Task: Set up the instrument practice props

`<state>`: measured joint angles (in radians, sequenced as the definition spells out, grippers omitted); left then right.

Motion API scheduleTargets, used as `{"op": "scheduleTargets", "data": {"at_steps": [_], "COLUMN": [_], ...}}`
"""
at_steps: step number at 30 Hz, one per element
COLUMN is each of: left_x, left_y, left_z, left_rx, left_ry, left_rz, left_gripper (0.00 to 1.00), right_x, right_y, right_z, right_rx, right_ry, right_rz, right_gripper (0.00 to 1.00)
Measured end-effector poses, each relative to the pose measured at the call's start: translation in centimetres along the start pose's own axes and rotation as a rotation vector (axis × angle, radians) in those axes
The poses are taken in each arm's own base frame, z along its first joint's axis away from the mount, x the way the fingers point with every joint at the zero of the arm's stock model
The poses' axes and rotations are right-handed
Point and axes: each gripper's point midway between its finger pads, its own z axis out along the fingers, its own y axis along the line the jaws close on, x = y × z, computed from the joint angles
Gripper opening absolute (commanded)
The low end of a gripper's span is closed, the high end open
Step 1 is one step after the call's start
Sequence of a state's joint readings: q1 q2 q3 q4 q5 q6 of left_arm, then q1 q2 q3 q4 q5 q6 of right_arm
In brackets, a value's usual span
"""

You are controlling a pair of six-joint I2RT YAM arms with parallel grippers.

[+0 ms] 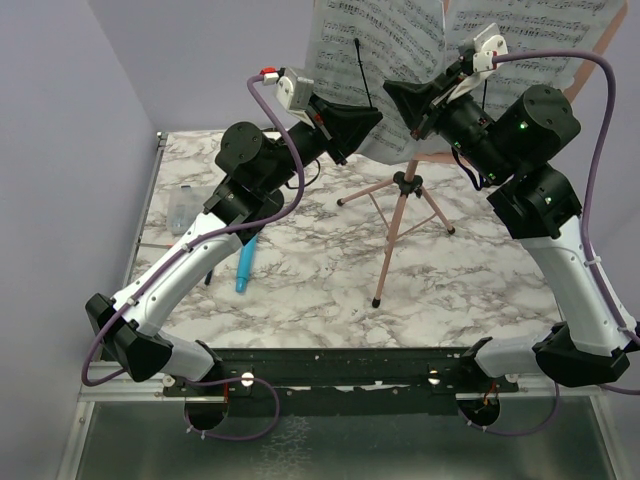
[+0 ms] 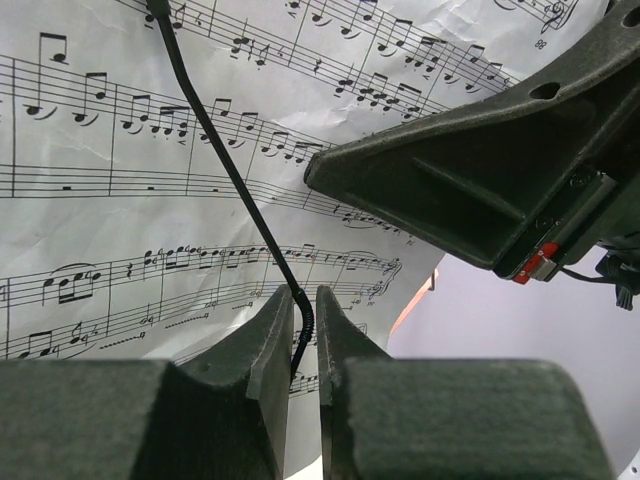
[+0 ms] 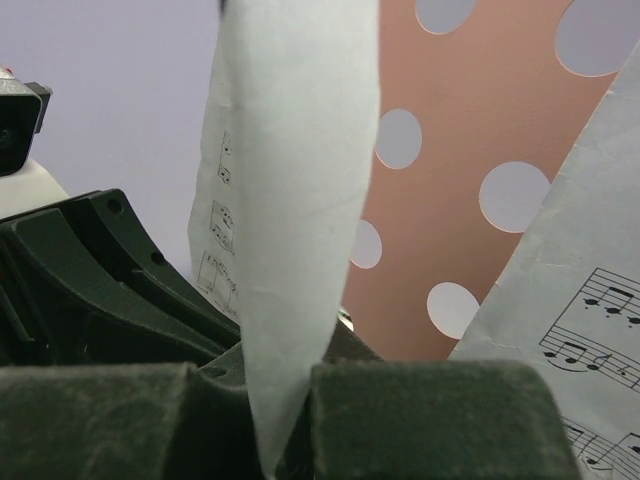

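The pink music stand (image 1: 400, 195) stands on its tripod legs mid-table; its hole-punched panel (image 3: 480, 130) shows behind the pages. White sheet-music pages (image 1: 375, 40) lie against it. My left gripper (image 1: 372, 118) is shut on the stand's thin black wire page holder (image 2: 215, 140), which runs between its fingertips (image 2: 305, 295). My right gripper (image 1: 395, 98) is shut on the edge of one page (image 3: 300, 150), pinched between its pads (image 3: 283, 385). The blue toy microphone (image 1: 245, 265) lies on the table by my left arm. The mic stand is hidden.
A clear plastic box (image 1: 180, 207) sits at the table's left edge. The stand's tripod legs (image 1: 385, 270) spread toward the front and sides. A second page (image 3: 590, 320) hangs at the right. The two grippers are close together, the right one's finger (image 2: 470, 170) just above the left's.
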<state>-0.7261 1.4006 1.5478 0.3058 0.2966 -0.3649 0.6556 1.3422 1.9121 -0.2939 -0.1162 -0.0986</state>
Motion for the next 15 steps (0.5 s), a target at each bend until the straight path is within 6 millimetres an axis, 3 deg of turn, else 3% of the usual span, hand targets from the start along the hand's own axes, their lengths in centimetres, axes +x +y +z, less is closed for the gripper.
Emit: {"op": "scheduleTargets", "data": {"at_steps": [7,15], "left_x": [-0.1,-0.1], "left_y": [0.0,0.2], "left_z": [0.0,0.0], "left_rx": [-0.007,-0.017], "left_ry": [-0.004,-0.007], "left_rz": [-0.001,-0.002], "left_gripper": [0.17,0.13], "right_x": [-0.2,-0.1], "right_y": [0.0,0.1], "right_z": [-0.2,-1.8], "right_rx": [0.002,0.01], "right_ry": [-0.004,-0.001], "right_rz": [0.007,0.028], "right_gripper": [0.3,0.39]}}
